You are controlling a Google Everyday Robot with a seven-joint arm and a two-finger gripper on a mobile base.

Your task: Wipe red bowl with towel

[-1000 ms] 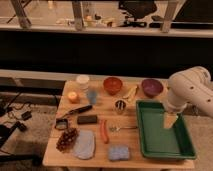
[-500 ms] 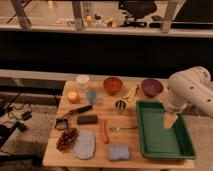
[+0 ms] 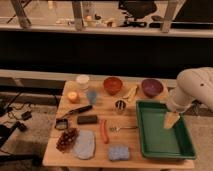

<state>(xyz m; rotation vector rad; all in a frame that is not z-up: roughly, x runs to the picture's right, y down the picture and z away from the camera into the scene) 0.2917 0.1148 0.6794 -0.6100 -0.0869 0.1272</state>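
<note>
The red bowl (image 3: 113,85) stands at the back middle of the wooden table (image 3: 135,160). Near the front left edge the towel (image 3: 84,144) lies flat, a limp pale grey-blue cloth beside a bunch of grapes (image 3: 66,139). My gripper (image 3: 171,120) hangs off the white arm (image 3: 195,90) at the right. It points down over the green tray (image 3: 150,145), far from both bowl and towel. It is open and holds nothing.
A purple bowl (image 3: 151,87) and a banana (image 3: 131,92) sit right of the red bowl. A white cup (image 3: 82,80), an orange (image 3: 73,96), a small can (image 3: 119,106), a fork (image 3: 122,128), a red sausage (image 3: 104,131) and a blue pad (image 3: 119,152) are spread over the table.
</note>
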